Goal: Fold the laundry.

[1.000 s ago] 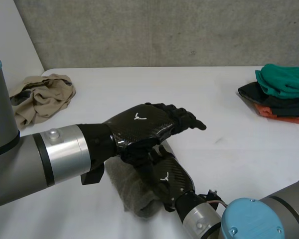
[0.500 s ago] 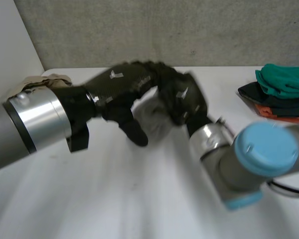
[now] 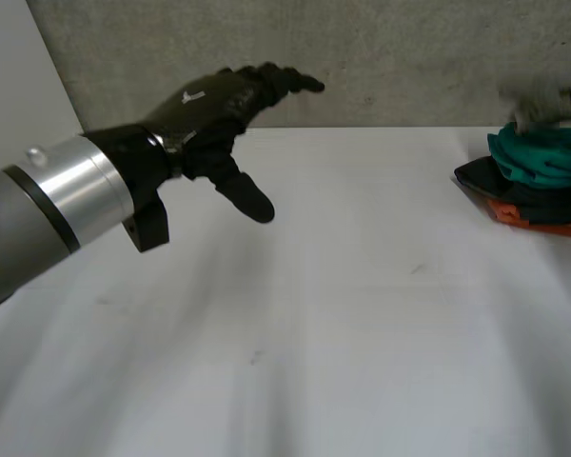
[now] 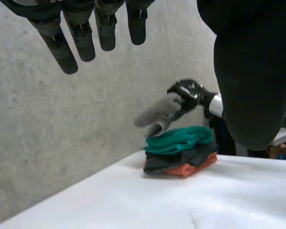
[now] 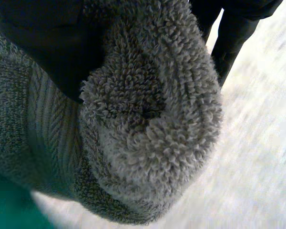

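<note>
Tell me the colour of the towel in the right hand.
Grey. The towel held by the right hand shows best in the right wrist view.

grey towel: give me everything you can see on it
The grey towel is thick looped terry with a flat, ribbed woven band, folded into a rounded bundle. The right hand grips it with black fingers curled over one side. It is held off the table, just above the teal top of the stack of folded clothes on the robot's right. Whether it touches the stack cannot be told.
</note>
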`<state>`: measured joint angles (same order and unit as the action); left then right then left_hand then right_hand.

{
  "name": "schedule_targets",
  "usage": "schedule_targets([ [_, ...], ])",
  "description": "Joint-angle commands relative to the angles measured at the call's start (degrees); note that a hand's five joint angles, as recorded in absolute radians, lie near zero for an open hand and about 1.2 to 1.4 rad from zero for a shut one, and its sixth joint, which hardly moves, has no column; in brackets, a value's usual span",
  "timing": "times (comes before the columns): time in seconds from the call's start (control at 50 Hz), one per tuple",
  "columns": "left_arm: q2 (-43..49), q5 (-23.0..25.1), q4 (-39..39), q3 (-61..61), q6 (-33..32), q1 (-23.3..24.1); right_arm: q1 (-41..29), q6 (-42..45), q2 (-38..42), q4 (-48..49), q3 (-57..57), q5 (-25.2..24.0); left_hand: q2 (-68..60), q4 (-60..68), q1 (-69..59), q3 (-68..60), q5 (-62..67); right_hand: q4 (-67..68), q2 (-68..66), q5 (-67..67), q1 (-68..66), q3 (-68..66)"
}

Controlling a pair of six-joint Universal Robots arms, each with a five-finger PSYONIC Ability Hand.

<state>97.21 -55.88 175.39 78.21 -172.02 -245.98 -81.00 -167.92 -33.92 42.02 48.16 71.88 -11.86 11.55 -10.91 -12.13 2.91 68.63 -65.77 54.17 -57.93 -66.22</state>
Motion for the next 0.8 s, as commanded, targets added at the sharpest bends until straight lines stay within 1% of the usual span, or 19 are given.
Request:
schedule_targets([
  [0.02,2.2,-0.1,1.2,1.6,-0.2,1.1,6.2,1.5,9.6,-1.3,0.9,-11.5,1.9,-1.6,0.9,2.1,-2.9,11.4,-14.2,15.8,-22.1,-13.8],
  [0.08,2.7,0.0,1.3,1.0,-0.2,1.4,7.1,2.2,8.5,-1.8,3.1,-13.8,1.9,-1.6,0.9,2.1,-2.9,11.4,-14.2,15.8,-22.1,-13.8],
  [0.1,2.7,0.0,1.2,0.8,-0.2,1.5,7.1,2.0,7.0,-1.6,4.4,-13.9,1.9,-1.6,0.9,2.1,-2.9,-31.6,28.8,-27.2,20.9,29.2],
  [0.12,2.7,0.1,1.2,0.3,-0.2,1.6,7.0,1.9,6.0,-1.5,5.0,-13.8,1.9,-1.6,0.9,2.1,-2.9,-56.2,53.3,-51.7,45.5,53.8],
  [0.14,2.7,0.1,1.1,-0.1,-0.2,1.7,7.0,1.5,4.1,-1.2,6.1,-13.4,1.9,-1.6,0.9,2.1,-2.9,-58.6,55.8,-54.2,47.9,56.2],
  [0.24,2.2,0.0,0.1,-1.8,-0.2,2.6,6.7,-2.3,-3.3,-3.7,9.0,-12.6,1.9,-1.6,0.9,2.1,-2.9,-58.6,55.8,-54.2,47.9,56.2],
  [0.32,1.3,0.0,-0.8,-2.2,-0.2,2.8,7.6,-6.0,-11.3,-12.8,11.7,-12.3,1.9,-1.6,0.9,2.1,-2.9,-58.6,55.8,-54.2,47.9,56.2],
  [0.42,-0.1,0.0,-0.8,-1.0,0.1,2.7,9.9,-1.9,-18.3,-26.9,13.6,-11.1,1.9,-1.6,0.9,2.1,-2.9,-58.6,55.8,-54.2,47.9,56.2],
  [0.44,-0.3,0.0,-0.8,-0.9,0.2,2.6,11.0,1.6,-19.9,-32.5,13.6,-9.3,1.9,-1.6,0.9,2.1,-2.9,-58.6,55.8,-54.2,47.9,56.2],
  [0.48,-1.0,-0.1,-0.7,-0.2,0.3,2.5,12.1,6.0,-20.8,-37.9,13.2,-6.2,1.9,-1.6,0.9,2.1,-2.9,-58.6,55.8,-54.2,47.9,56.2],
  [0.5,-1.2,0.0,-0.7,0.1,0.3,2.4,13.1,11.1,-21.4,-42.7,12.2,-1.4,1.9,-1.6,0.9,2.1,-2.9,-58.6,55.8,-54.2,47.9,56.2],
  [0.52,-1.7,0.2,-0.4,0.5,0.4,2.4,13.5,13.6,-21.5,-44.8,11.6,1.4,1.9,-1.6,0.9,2.1,-2.9,-58.6,55.8,-54.2,47.9,56.2],
  [0.54,-1.9,0.2,-0.3,0.8,0.4,2.3,14.1,18.6,-21.7,-47.6,10.2,7.1,1.9,-1.6,0.9,2.1,-2.9,-58.6,55.8,-54.2,47.9,56.2],
  [0.56,-2.3,0.2,-0.1,1.0,0.4,2.3,14.1,21.2,-21.6,-48.3,9.4,9.6,1.9,-1.6,0.9,2.1,-2.9,-58.6,55.8,-54.2,47.9,56.2],
  [0.6,-3.2,0.0,1.2,1.3,0.4,2.3,14.1,27.7,-22.2,-47.1,7.2,15.4,1.9,-1.6,0.9,2.1,-2.9,-58.6,55.8,-54.2,47.9,56.2],
  [0.64,-3.8,-0.2,3.4,1.0,0.5,2.3,13.8,30.0,-22.5,-43.5,5.5,16.9,1.9,-1.6,0.9,2.1,-2.9,-58.6,55.8,-54.2,47.9,56.2],
  [0.66,-4.0,-0.4,4.3,0.8,0.6,2.2,13.0,29.8,-23.3,-38.2,4.8,17.6,1.9,-1.6,0.9,2.1,-2.9,-58.6,55.8,-54.2,47.9,56.2],
  [0.76,-5.8,-5.0,9.2,-1.2,3.1,1.1,7.3,25.4,-30.0,-18.5,10.8,17.4,1.9,-1.6,0.9,2.1,-2.9,-58.6,55.8,-54.2,47.9,56.2],
  [0.8,-6.9,-10.1,10.8,-2.9,4.1,-0.5,3.0,20.5,-35.0,-7.5,17.4,14.4,1.9,-1.6,0.9,2.1,-2.9,-58.6,55.8,-54.2,47.9,56.2],
])
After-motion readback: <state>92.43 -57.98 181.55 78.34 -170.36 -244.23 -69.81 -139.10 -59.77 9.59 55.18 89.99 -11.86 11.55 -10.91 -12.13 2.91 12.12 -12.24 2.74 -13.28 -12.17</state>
